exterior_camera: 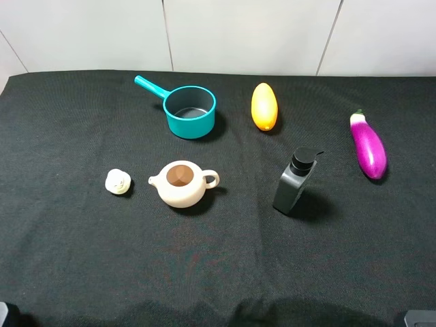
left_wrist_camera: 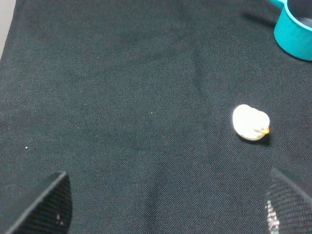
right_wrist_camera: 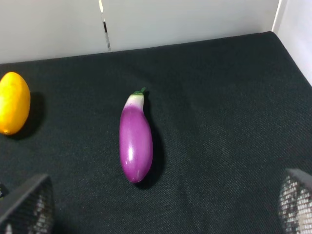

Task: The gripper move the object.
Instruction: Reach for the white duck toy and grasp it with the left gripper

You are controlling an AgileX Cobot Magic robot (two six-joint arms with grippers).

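Left hand [left_wrist_camera: 168, 202]: fingers spread wide, holding nothing, over the black bench [exterior_camera: 68, 259]. Object [exterior_camera: 118, 182]: cream-white lump lying at nine o'clock of the teapot [exterior_camera: 182, 184], near but apart. Teal saucepan [exterior_camera: 190, 111]: at the teapot's twelve o'clock. Yellow fruit [exterior_camera: 264, 106], black pump bottle [exterior_camera: 294, 182], aubergine [exterior_camera: 368, 146]: further right. Right hand [right_wrist_camera: 162, 202]: wide open, empty.

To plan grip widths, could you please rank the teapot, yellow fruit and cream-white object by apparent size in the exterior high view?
1. teapot
2. yellow fruit
3. cream-white object
The fruit lies farther back, yet the order looks clear.
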